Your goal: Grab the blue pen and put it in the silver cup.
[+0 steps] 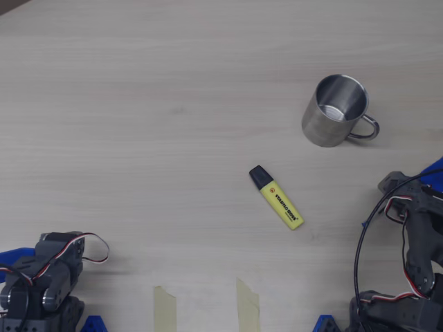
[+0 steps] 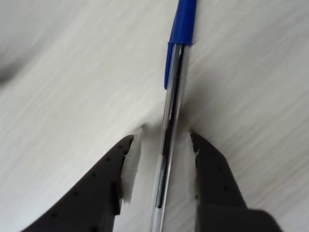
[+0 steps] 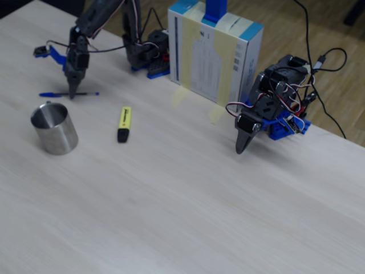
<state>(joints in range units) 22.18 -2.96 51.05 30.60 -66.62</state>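
Hand fingers spread, straddling the blue pen (flat on table), not clamping.

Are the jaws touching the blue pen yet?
Apart. In the wrist view, the open gripper straddles the clear-barrelled blue pen, with pale table visible either side.

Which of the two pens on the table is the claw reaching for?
The blue pen, thin and clear-barrelled with a blue cap: it lies between the open fingers of the gripper. The stubby yellow highlighter lies apart, beside the silver cup.
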